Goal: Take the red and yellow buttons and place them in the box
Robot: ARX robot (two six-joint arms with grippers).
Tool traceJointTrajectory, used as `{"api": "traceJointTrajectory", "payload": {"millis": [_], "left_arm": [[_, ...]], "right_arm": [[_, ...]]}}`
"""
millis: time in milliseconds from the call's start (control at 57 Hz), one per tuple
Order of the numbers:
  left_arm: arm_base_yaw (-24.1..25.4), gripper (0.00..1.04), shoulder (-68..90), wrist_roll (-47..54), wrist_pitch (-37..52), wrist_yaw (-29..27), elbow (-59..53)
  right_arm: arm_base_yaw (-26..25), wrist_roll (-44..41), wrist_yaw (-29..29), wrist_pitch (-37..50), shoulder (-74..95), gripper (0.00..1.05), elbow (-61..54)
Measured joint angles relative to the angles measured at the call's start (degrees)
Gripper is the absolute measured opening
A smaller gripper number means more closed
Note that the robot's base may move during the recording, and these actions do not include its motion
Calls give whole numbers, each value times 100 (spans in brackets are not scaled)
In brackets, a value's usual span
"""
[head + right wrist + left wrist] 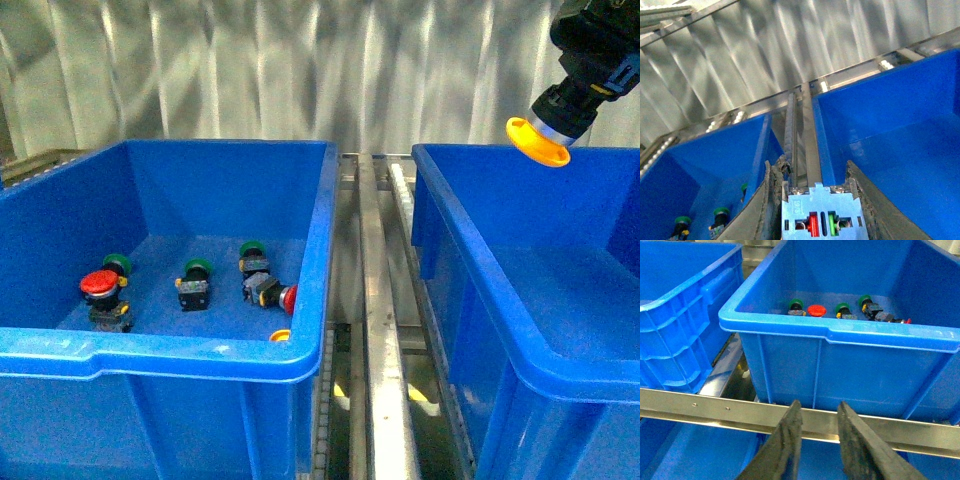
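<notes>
Yellow button (538, 141) in right fingers (761, 210), cap front-view only; left fingers (785, 440) seemingly narrow.

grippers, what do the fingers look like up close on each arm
The left gripper has two flat, tapering fingers, dark grey with a rough, scuffed surface. The right gripper has similar dark fingers with worn, crumbly edges. In the front view the right arm is a black housing. No cables show.
</notes>
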Motion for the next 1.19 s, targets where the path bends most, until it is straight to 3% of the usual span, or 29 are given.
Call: {"api": "traceJointTrajectory", "payload": {"millis": [211,421,579,983,1194], "left_arm": [[0,64,0,0,0,2,0],[0,98,0,4,0,2,0],[0,97,0,13,0,0,0],[0,97,0,13,0,2,0],[0,97,0,13,0,-20,0]], "right_arm": [[-339,260,-1054,-326,22,26,-13],[-1102,557,-2304,-632,24,26,35],[-1716,483,-3335,-894,24,26,168],[-2503,321,-3611,-1067,-63,26,229],[-3126,444,-4100,-1318,-363,26,87]]}}
